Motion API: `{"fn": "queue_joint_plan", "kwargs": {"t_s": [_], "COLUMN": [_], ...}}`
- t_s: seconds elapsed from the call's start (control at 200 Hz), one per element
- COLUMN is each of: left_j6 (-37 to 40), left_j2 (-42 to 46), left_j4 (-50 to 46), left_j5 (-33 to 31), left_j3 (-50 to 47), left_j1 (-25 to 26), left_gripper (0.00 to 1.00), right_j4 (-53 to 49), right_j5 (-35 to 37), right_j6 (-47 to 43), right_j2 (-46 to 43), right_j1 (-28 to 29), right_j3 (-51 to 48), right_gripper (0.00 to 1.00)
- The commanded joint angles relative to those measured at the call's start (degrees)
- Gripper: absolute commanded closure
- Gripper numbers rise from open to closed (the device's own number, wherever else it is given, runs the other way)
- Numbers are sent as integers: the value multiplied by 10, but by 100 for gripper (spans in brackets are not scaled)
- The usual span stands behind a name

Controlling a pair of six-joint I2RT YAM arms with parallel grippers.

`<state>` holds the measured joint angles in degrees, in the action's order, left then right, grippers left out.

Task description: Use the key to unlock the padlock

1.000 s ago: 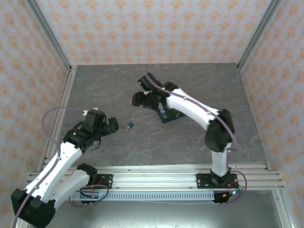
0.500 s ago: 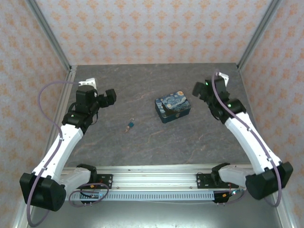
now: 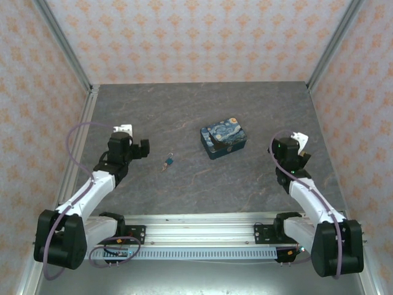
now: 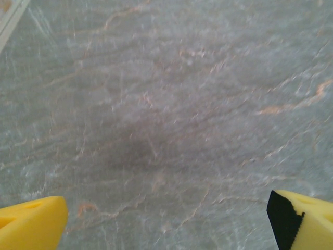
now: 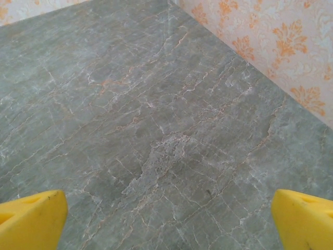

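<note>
While both arms sit folded back toward the near edge of the grey stone-patterned tabletop, each gripper stands spread wide with nothing between its jaws. From above, the left gripper hangs near the left edge, and the right gripper near the right edge; neither touches any object.

The padlock, tiny and teal-blue, lies flat on the tabletop a little left of centre, just right of the left gripper and well apart from the right one. A small brownish piece touches its near-left end; it is too small to tell whether that is the key. Toward the far right of the padlock sits a dark-blue rectangular tin painted with swirling stars.

At the left wrist, the left gripper shows yellow fingertips at the bottom corners, with blurred bare stone between. At the right wrist, the right gripper shows yellow fingertips likewise, above stone that meets an orange-patterned wall at the right edge.
</note>
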<state>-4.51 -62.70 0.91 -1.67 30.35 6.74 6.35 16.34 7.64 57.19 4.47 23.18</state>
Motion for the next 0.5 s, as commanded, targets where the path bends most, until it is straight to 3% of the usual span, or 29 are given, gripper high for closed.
{"fn": "queue_joint_plan", "kwargs": {"t_s": [0.0,0.195,0.395,0.495], "left_j6": [17,51,70,74], "left_j2": [-7,-52,-81,-115], "left_j4": [100,190,278,302], "left_j5": [-33,-41,-62,-42], "left_j3": [-13,-57,-81,-65], "left_j1": [-2,-2,-2,-2], "left_gripper": [0,0,0,0], "right_j4": [193,316,384,429], "right_j5": [14,33,-3,-7], "right_j6": [-13,-36,-52,-55], "right_j2": [10,43,87,141], "right_j1": [-2,-6,-9,-9], "right_j3": [-40,-112,-113,-101], "right_gripper": [0,0,0,0]}}
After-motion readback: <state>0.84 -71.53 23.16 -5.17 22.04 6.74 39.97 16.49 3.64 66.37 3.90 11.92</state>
